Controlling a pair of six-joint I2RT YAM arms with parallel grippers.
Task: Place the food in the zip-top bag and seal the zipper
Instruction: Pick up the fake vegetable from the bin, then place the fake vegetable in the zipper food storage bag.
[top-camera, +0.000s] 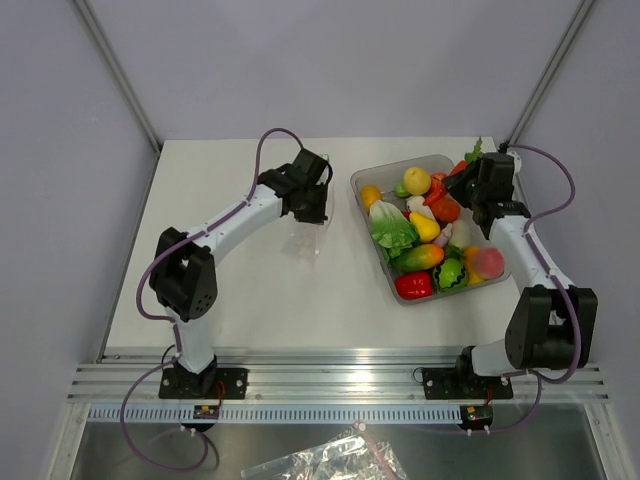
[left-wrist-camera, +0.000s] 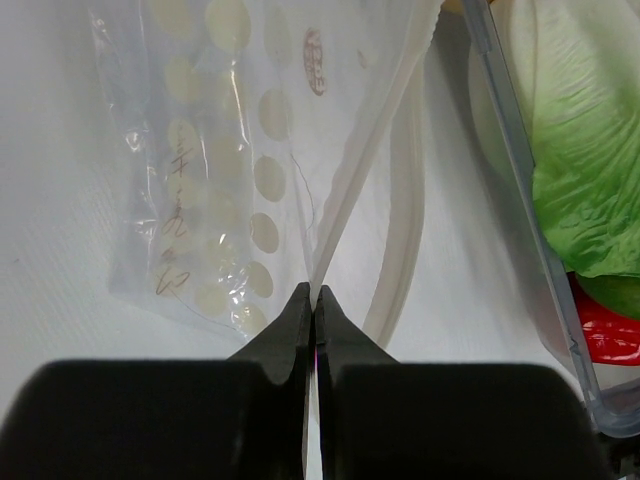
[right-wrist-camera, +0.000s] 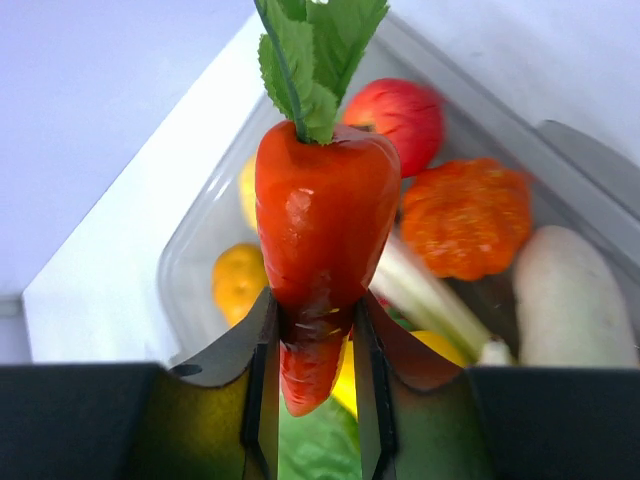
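The left gripper has its fingers pressed tightly together, pinching one lip of the zip-top bag at its mouth. The whitish zipper runs from that pinch away across the left wrist view, and a second pale strip curves apart from it on the right, so the mouth stands open and unsealed. The clear, dotted bag lies on the white table, just left of the clear tray, with its mouth edge on the side toward the tray. The right gripper is clamped on the lower, narrow end of the carrot, a glossy red-orange piece held upright with its green leaves on top. It hangs above the far right part of the tray, well apart from the bag. Below and beyond it in the tray lie a red apple, an orange pumpkin and a white radish. The green lettuce and a red pepper sit against the tray's left wall, nearest the bag.
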